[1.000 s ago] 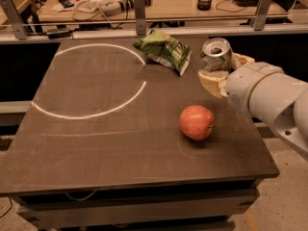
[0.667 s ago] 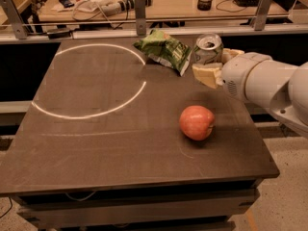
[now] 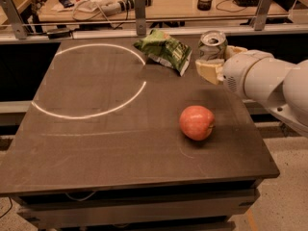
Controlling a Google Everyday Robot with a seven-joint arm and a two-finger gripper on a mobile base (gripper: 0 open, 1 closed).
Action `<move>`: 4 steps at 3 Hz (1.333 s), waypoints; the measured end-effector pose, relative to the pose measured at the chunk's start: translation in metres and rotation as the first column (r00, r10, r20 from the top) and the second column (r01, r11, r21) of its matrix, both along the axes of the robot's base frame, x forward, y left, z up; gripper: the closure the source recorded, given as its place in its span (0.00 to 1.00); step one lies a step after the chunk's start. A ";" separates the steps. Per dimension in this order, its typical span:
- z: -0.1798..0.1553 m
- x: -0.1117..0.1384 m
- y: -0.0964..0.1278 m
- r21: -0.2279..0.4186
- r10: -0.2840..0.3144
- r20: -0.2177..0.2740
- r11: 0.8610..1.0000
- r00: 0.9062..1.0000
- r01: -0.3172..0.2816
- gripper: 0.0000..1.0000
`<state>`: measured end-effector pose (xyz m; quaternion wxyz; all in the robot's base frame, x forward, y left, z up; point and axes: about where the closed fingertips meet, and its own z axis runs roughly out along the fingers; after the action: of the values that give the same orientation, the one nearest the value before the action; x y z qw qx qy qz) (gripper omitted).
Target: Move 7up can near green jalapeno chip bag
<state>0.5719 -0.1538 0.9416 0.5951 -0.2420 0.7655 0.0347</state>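
The 7up can (image 3: 212, 44), silver top up, is held between the cream fingers of my gripper (image 3: 215, 62) at the table's far right. The gripper reaches in from the right on a white arm and is shut on the can, holding it upright close above or on the tabletop; I cannot tell which. The green jalapeno chip bag (image 3: 164, 50) lies crumpled on the table just left of the can, a small gap apart. The can's lower body is hidden by the fingers.
A red apple (image 3: 197, 122) sits on the dark table (image 3: 96, 138) in front of the gripper. A white circle line (image 3: 91, 114) marks the table's left half. A metal rail and a cluttered desk run behind the far edge.
The gripper has carried the can left and toward the far edge, closer to the chip bag. The apple and the bag have not moved.
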 end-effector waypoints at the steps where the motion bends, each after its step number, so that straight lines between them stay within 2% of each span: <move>1: 0.000 0.015 -0.021 0.027 -0.085 0.005 0.996 0.996 0.085 1.00; 2: -0.005 0.034 -0.040 0.060 -0.134 -0.012 0.989 0.991 0.134 1.00; 3: -0.010 0.061 -0.042 0.081 -0.132 -0.038 0.988 0.990 0.135 1.00; 4: -0.013 0.085 -0.031 0.087 -0.100 -0.073 0.991 0.992 0.106 1.00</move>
<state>0.6567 -0.1850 0.9285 0.5798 -0.1738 0.7946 0.0469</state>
